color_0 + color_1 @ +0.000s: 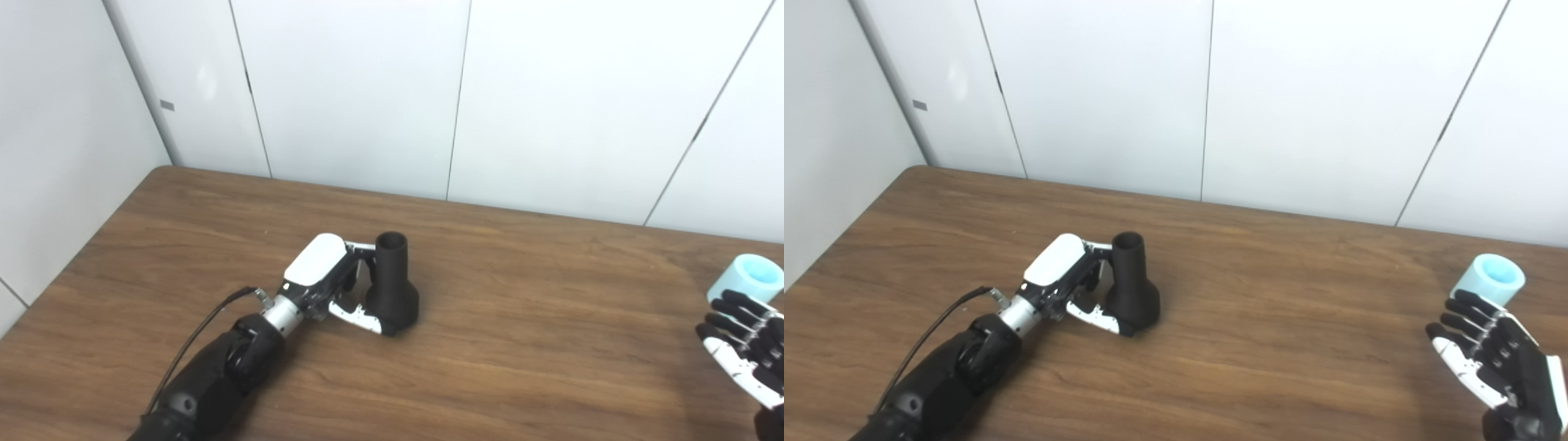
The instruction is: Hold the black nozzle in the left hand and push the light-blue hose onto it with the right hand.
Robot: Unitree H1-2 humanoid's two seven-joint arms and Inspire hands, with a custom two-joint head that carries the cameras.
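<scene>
Left robot hand (1072, 288) at bench centre-left, fingers wrapped on the black flared plastic nozzle (1132, 285), which stands upright on the brown wood-grain bench (1274, 343), narrow mouth up. Light-blue cylindrical hose piece (1488, 280) upright near the 3 o'clock edge. Right robot hand (1494, 361) at its 6 o'clock, fingers spread, empty.

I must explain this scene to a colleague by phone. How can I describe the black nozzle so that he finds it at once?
Start from the brown wooden table before the white wall. Near its middle, toward the left, the left hand closes around the black nozzle, which stands upright on the table. It is matte black with a narrow open neck above a wider base, unlike the light-blue hose at the far right.
</scene>
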